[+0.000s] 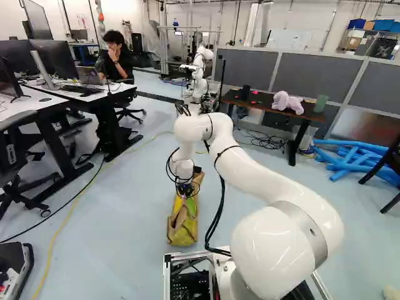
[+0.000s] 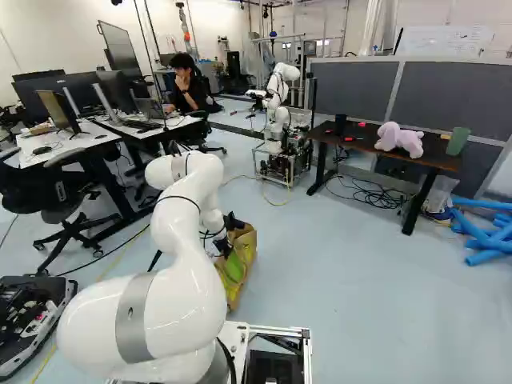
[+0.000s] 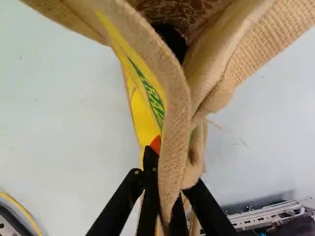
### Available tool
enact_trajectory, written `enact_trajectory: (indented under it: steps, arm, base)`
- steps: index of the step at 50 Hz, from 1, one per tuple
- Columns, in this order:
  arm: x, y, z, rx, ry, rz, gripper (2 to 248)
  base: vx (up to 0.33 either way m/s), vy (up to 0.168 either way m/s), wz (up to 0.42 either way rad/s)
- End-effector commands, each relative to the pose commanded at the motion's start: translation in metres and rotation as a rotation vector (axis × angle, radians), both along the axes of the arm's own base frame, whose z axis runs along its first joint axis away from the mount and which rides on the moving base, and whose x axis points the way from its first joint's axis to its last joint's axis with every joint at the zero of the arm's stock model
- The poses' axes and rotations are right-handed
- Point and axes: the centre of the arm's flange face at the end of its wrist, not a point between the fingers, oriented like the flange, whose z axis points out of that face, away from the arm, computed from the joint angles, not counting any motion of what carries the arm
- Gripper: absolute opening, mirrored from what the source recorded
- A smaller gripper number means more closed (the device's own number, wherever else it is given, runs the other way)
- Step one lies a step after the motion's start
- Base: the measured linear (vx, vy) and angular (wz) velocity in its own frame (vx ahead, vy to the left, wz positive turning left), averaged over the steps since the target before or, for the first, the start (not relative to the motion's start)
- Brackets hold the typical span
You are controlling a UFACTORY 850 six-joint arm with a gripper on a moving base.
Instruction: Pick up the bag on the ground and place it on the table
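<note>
Burlap with yellow and green panels makes up the bag (image 1: 183, 230) that I have at the end of my white arm (image 1: 262, 169). The gripper (image 1: 185, 190) is clamped on its fabric: in the wrist view the folded cloth runs between the two black fingers, with a bit of orange pad (image 3: 155, 144) showing against it. The bag is upright, low over the pale floor (image 1: 119, 200) ahead of the base; I can't tell whether its bottom touches down. Well apart from it, the dark table (image 2: 433, 152) is at the right of the right base view, holding a pink plush toy (image 2: 399, 138) between a black cup (image 2: 341, 124) and a green cup (image 2: 458, 142).
</note>
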Motion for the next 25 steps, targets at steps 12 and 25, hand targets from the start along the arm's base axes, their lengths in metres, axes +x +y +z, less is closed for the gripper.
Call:
enact_trajectory:
  steps: [12, 25]
  arm:
    - [0.000, -0.005, 0.018, -0.001, -0.001, 0.015, 21]
    - [-0.005, -0.013, 0.038, 0.003, 0.021, 0.021, 21]
  base:
    - [0.000, 0.000, 0.000]
    - [0.000, 0.000, 0.000]
